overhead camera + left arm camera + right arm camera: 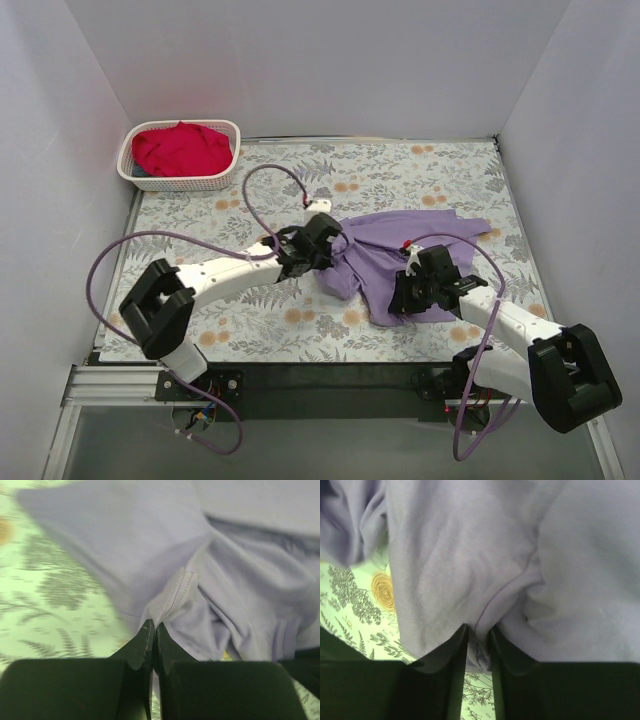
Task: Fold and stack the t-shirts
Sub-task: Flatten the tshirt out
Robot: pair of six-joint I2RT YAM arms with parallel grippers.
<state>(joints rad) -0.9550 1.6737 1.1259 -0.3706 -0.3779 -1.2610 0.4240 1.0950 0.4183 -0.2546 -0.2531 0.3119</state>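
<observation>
The lavender t-shirt (400, 250) lies crumpled on the floral table, right of centre. My left gripper (322, 250) is shut on the shirt's left edge; in the left wrist view its fingers (145, 640) pinch a stitched hem (177, 592). My right gripper (412, 290) is closing on the shirt's near edge; in the right wrist view a fold of lavender cloth (480, 650) sits bunched between the fingers (457, 645). The red t-shirt (180, 148) lies heaped in the white lattice basket (228, 170) at the back left.
The floral tablecloth (250, 330) covers the table between grey walls. Purple cables (130, 250) loop over the left arm and beside the right arm.
</observation>
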